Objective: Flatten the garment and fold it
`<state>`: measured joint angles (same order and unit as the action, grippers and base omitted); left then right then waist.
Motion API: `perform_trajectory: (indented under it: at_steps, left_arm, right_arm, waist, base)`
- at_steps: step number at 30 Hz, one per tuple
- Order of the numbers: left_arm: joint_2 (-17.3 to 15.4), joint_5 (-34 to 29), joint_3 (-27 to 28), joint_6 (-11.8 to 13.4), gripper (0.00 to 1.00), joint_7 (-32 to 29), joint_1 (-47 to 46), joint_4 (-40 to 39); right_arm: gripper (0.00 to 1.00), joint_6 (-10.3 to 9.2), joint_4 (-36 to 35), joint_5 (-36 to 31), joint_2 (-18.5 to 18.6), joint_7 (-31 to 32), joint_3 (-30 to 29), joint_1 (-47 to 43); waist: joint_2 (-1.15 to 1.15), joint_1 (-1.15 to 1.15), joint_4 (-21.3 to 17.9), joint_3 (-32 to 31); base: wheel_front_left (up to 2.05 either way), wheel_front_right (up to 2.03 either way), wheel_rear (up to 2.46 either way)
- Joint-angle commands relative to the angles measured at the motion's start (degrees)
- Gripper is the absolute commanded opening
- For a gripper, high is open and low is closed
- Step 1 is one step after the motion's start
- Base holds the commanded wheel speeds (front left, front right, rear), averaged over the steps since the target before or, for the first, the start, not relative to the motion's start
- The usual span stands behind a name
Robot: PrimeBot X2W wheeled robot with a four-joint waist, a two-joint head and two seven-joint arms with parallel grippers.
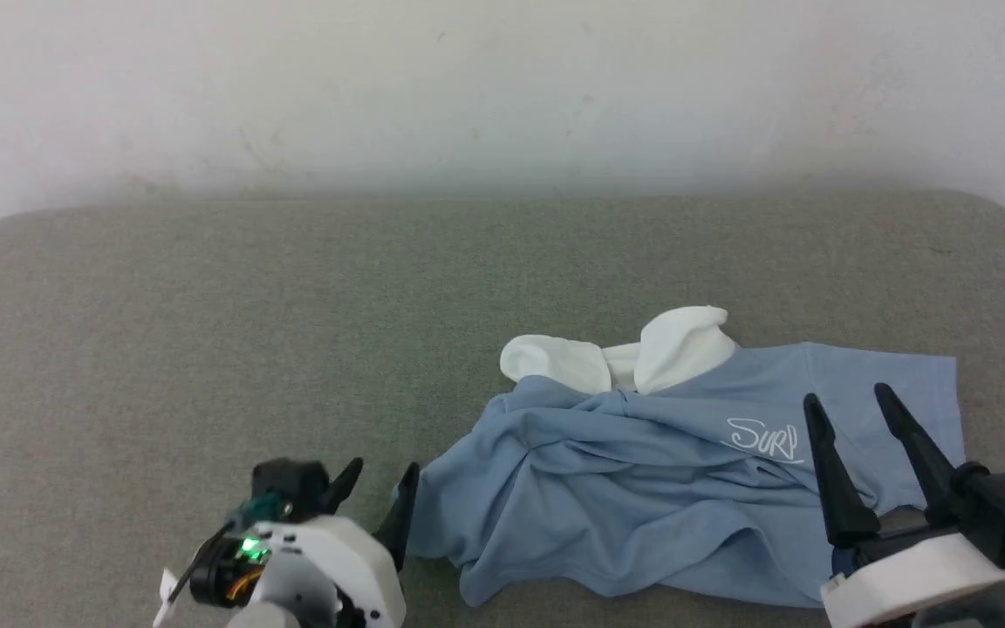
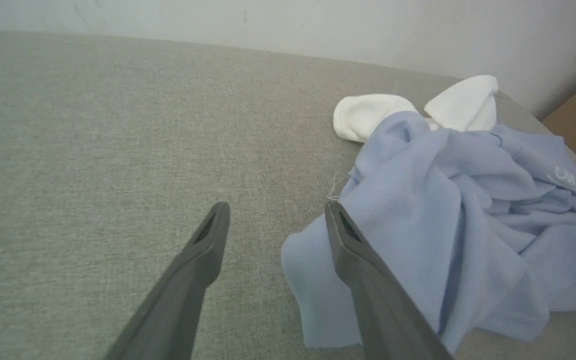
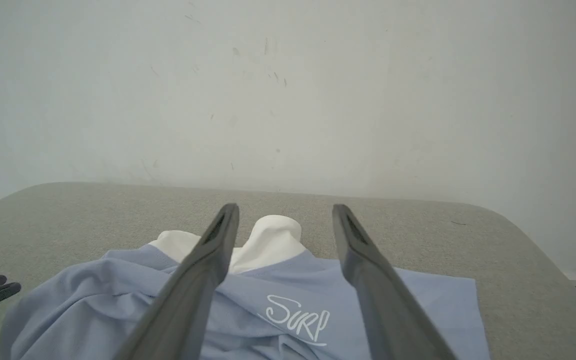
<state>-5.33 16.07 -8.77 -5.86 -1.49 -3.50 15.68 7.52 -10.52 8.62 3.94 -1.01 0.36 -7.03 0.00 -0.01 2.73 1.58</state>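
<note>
From the head camera you see the crumpled light blue polo shirt (image 1: 642,488) lying on the grey-green fabric-covered table (image 1: 206,305), right of centre and near the front edge. Its white collar (image 1: 633,353) points toward the pale wall (image 1: 468,87), and its white script logo (image 1: 762,439) faces up. Your left gripper (image 1: 383,471) sits at the shirt's left edge with its two dark fingers parted, one fingertip just beside the cloth. Your right gripper (image 1: 846,397) is over the shirt's right part, fingers spread wide.

In the left wrist view, the left gripper's fingers stand well apart with mostly bare table between them. The shirt's bunched edge passes behind the right finger and reaches into the gap, and the gripper has hold of nothing.

In the right wrist view, the right gripper is wide open and empty, with collar and logo seen between its fingers. Whether those fingers touch the cloth you cannot tell. The left gripper's tips show at that view's left edge.
</note>
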Motion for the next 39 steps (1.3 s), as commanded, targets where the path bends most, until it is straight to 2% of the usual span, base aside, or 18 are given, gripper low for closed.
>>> perform_trajectory:
  at_steps: [1,9,10,15,16,17,19,22,24,32,36,39]
  left_arm:
    - [-1.0,1.4,-1.4,-0.7,1.00,-4.7,-3.1,1.4]
    - [-4.9,5.4,-7.7,-1.5,1.00,-23.0,-8.8,8.3]
    - [-4.9,5.4,-7.7,-1.5,1.00,-23.0,-8.8,8.3]
    - [-7.9,10.3,-16.6,-1.6,1.00,-32.5,-9.5,7.6]
    - [-8.7,11.4,-18.3,-1.6,0.93,-33.7,-9.5,6.9]
    - [-9.5,12.5,-19.9,-1.6,0.65,-34.6,-9.4,6.1]
    - [-11.1,14.1,-22.8,-1.6,0.01,-35.9,-9.3,4.5]
    - [-12.8,15.8,-25.5,-1.6,0.00,-36.4,-9.3,3.0]
    - [-13.6,15.3,-24.9,-1.1,0.00,-34.3,-9.7,2.5]
    - [-15.4,11.5,-14.6,9.0,0.00,-18.7,-15.5,-2.4]
    - [-14.9,10.4,-13.5,9.6,0.00,-14.0,-18.0,-8.0]
    - [-13.2,9.2,-17.2,8.3,0.00,-13.9,-17.6,-12.5]
  right_arm:
    - [1.00,-0.03,-2.5,-0.8,-0.4,0.6,-0.7,-1.5]
    - [1.00,-0.03,-5.8,-0.6,-0.9,2.2,-1.6,-3.0]
    - [1.00,-0.03,-5.8,-0.6,-0.9,2.2,-1.6,-3.0]
    - [1.00,-0.03,-5.5,0.5,-1.0,2.0,-2.2,-2.9]
    - [1.00,-0.03,-5.5,0.7,-1.0,2.0,-2.2,-2.9]
    - [1.00,-0.03,-5.4,1.0,-1.0,2.0,-2.3,-2.9]
    - [1.00,-0.03,-5.2,1.7,-1.0,1.9,-2.4,-2.9]
    - [1.00,-0.03,-4.9,2.2,-1.0,1.6,-2.8,-2.9]
    - [1.00,-0.03,-4.7,2.3,-1.0,1.6,-3.1,-2.9]
    - [1.00,-0.03,-4.5,2.7,-1.1,1.6,-4.8,-3.3]
    - [1.00,-0.03,-4.7,1.7,-1.1,2.1,-5.8,-2.7]
    - [1.00,-0.03,-5.2,1.3,-1.1,2.5,-6.8,-2.5]
  waist:
    - [0.00,0.01,-1.2,0.9]
    - [0.00,0.01,-4.7,3.0]
    - [0.00,0.01,-4.7,3.0]
    - [0.00,0.01,-5.8,3.6]
    - [0.00,0.01,-6.0,3.6]
    - [0.00,0.01,-6.1,3.6]
    - [0.00,0.01,-6.3,3.5]
    - [0.00,0.01,-6.1,3.1]
    - [0.00,0.01,-6.0,2.8]
    - [0.00,0.01,-4.4,1.1]
    - [0.00,0.01,-3.9,0.4]
    - [0.00,0.01,-3.6,0.1]
  base:
    - [0.00,0.00,0.00]
    - [0.00,0.00,0.00]
    - [0.00,0.00,0.00]
    - [0.00,0.00,0.00]
    - [0.00,0.00,0.00]
    - [0.00,0.00,0.00]
    - [0.00,0.00,0.00]
    - [0.00,0.00,0.00]
    - [0.00,0.00,0.00]
    - [0.00,0.00,0.00]
    - [0.00,0.00,0.00]
    - [0.00,0.00,0.00]
